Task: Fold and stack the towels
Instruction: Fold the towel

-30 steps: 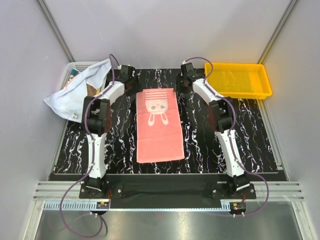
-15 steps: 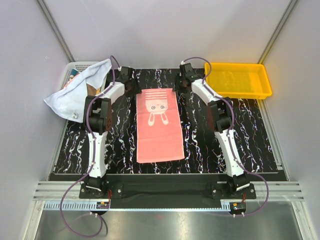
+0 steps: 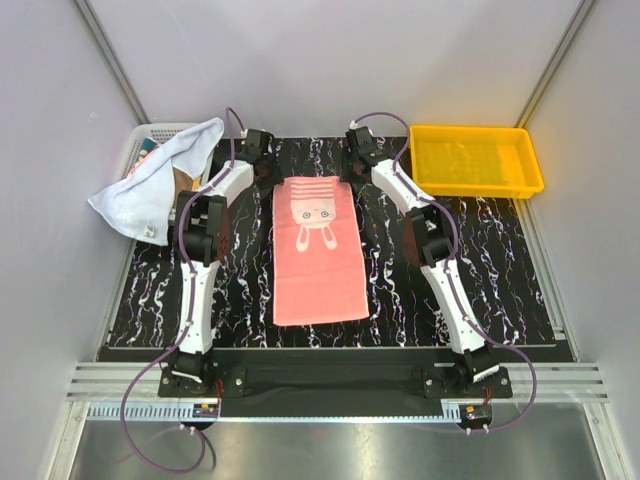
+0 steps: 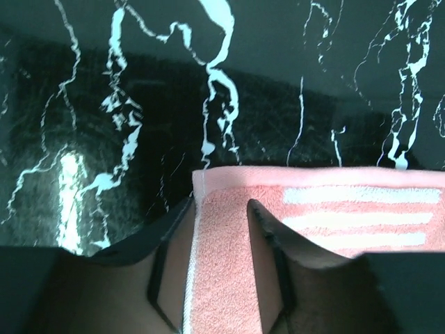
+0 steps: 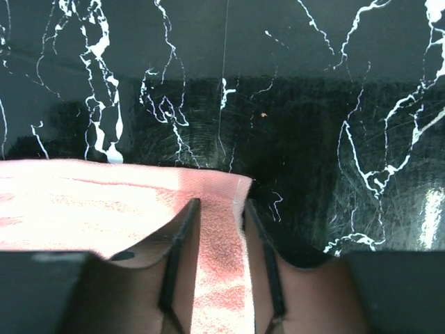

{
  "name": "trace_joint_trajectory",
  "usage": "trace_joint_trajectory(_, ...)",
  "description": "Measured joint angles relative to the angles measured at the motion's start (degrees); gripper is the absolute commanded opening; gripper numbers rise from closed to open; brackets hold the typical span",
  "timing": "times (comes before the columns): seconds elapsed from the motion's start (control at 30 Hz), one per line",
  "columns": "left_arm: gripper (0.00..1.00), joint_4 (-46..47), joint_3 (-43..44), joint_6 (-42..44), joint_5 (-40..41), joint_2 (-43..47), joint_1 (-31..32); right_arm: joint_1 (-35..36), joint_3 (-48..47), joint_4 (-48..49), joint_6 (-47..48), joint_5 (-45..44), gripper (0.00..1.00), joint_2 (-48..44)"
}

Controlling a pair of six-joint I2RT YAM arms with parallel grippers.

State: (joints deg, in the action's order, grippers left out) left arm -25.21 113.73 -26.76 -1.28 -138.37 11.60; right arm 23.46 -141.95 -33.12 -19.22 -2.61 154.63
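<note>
- Black marble-pattern table (image 3: 420,290) with white veining, grey walls around it, both arm bases bolted at the near edge.
- pink towel (image 3: 315,255) lies flat and unfolded in the middle of the table, long side running near to far. Its white stripes and a rabbit-face print are at the far end.
- Both arms reach forward to the towel's far edge, one at each far corner.
- left gripper (image 4: 220,203): jaws partly apart, tips down on the far-left corner. One finger (image 4: 170,229) sits just outside the towel's left hem and the other is on the cloth beside the stripes. A strip of towel lies flat between them, not bunched or lifted, so nothing is clamped.
- right gripper (image 5: 221,203): jaws apart, with about the same gap as the left. It straddles the far-right corner, with one finger (image 5: 182,229) on the cloth and the other right at the towel's outer edge. The cloth between them is flat, with no pinch visible.
- white towel (image 3: 150,185), pale blue tint, is draped over the white basket (image 3: 150,132) at the far-left corner and hangs past the table edge. It is well apart from the pink towel.
- More cloth shows inside the basket, too small to tell what it is.
- yellow tray (image 3: 477,185) sits at the far right, near the right arm but not touching it.
</note>
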Motion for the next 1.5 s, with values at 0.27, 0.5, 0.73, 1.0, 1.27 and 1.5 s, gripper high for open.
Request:
trace_joint_trajectory(0.27, 0.10, -1.4, 0.9, 0.8, 0.0, -0.6, 0.1, 0.0, 0.1, -0.7, 0.2, -1.0, 0.05, 0.0)
trace_joint_trajectory(0.5, 0.00, -0.6, 0.9, 1.4, -0.1, -0.6, 0.1, -0.1, 3.1, 1.9, 0.6, -2.0, 0.00, -1.3)
trace_joint_trajectory(0.73, 0.00, 2.3, 0.9, 1.4, -0.8, -0.2, -1.1, -1.4, 3.7, 3.3, 1.3, -3.0, 0.00, -2.1)
trace_joint_trajectory(1.0, 0.00, 6.2, 3.9, 1.3, -4.4, 2.5, -2.4, -2.6, 2.5, 6.2, 2.6, -2.8, 0.00, -4.0)
trace_joint_trajectory(1.27, 0.00, 12.3, -6.1, 0.5, -6.5, 11.8, -2.8, -2.6, 15.2, 12.1, 2.1, -2.3, 0.00, -15.3)
trace_joint_trajectory(1.5, 0.00, 16.2, -20.6, -1.8, -7.9, 22.5, -2.6, -2.5, 32.7, 16.7, -1.0, 0.6, 0.00, -28.2)
